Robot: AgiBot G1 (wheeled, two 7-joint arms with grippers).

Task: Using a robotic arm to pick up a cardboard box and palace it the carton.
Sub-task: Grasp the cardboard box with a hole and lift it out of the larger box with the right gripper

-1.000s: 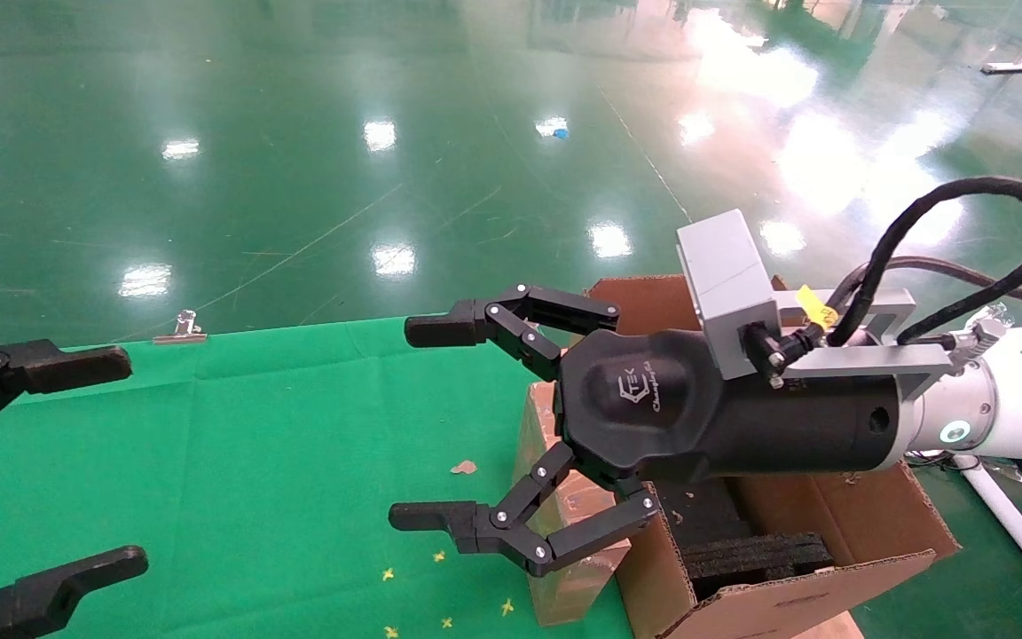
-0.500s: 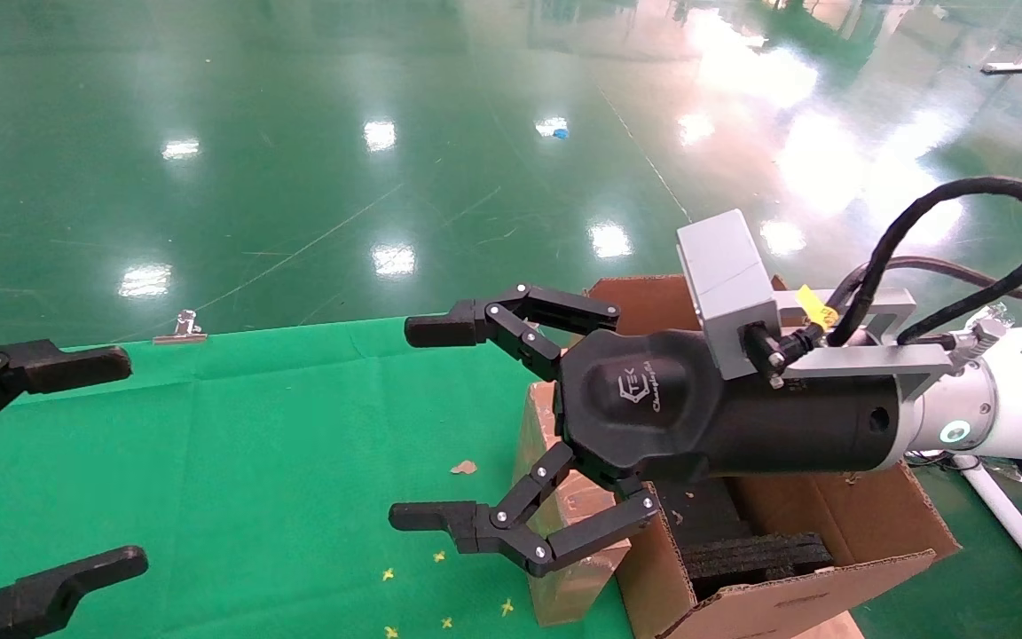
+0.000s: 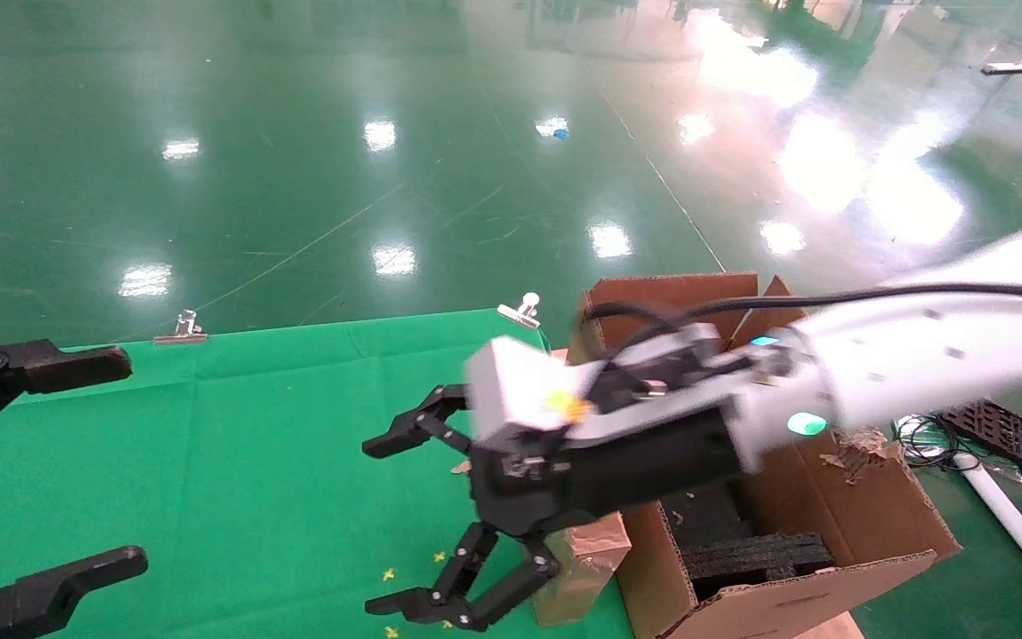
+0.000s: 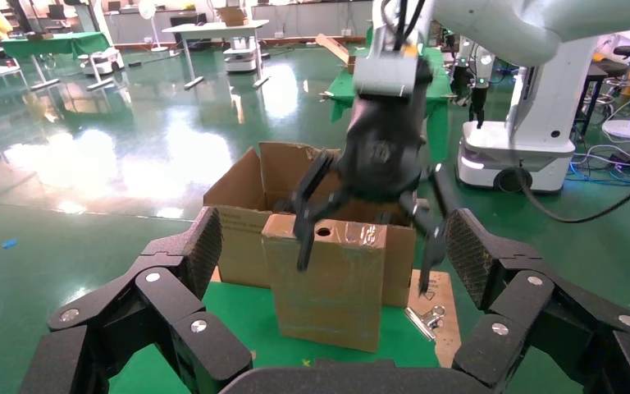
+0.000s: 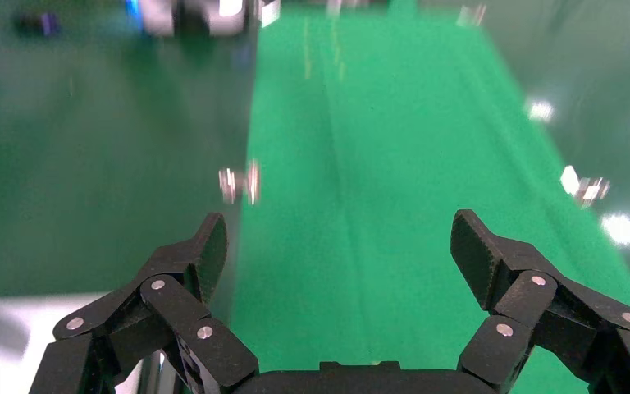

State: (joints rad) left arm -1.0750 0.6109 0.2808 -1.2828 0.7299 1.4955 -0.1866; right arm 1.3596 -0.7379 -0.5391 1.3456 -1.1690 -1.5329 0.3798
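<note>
The small taped cardboard box [image 3: 580,557] stands upright on the green cloth against the carton [image 3: 839,497], and also shows in the left wrist view [image 4: 328,283]. The robotic arm [image 3: 919,364] reaches from the right. Its right gripper [image 3: 380,525] is open and empty, tilted down just left of the box top, blurred by motion. In the left wrist view one of its fingers [image 4: 303,238] crosses the box's front face and the other hangs beside the box. The right wrist view shows open jaws [image 5: 340,246] over bare cloth. My left gripper [image 3: 116,460] is open and empty at the left edge.
Black foam inserts [image 3: 755,555] lie inside the carton. Binder clips [image 3: 524,311] [image 3: 181,327] hold the green cloth [image 3: 254,444] at its far edge. Another clip [image 4: 426,316] lies beside the box. Shiny green floor lies beyond; another robot base [image 4: 533,107] stands behind.
My right arm has swung down and turned; its gripper dropped from level above the box to a downward tilt by the box top. The left gripper has not moved.
</note>
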